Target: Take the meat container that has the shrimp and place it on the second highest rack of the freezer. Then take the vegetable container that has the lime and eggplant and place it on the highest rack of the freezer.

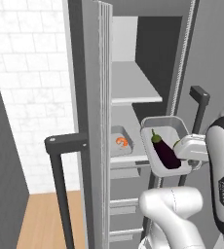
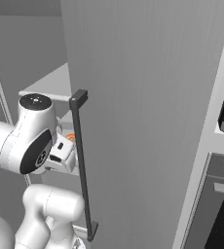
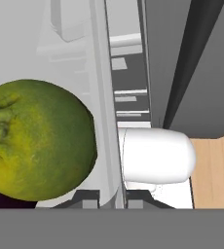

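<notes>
While the hand (image 1: 191, 148) grips the vegetable container (image 1: 163, 146) by its rim, contents ride loose.
Rigid light tray; round lime (image 3: 36, 141) (beside the fingers) may roll, so keep it level.

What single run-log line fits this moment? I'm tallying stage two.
stage: second tray carried | gripper: shut on vegetable container | contents: eggplant, lime | shrimp: on second highest rack | highest rack: not yet loaded

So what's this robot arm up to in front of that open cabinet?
It's loading a freezer. The gripper is shut on the rim of a grey tray holding an eggplant and a lime, carried in the air before the shelves. Another tray with a shrimp already sits on the lower shelf board; the upper shelf board is bare.
</notes>
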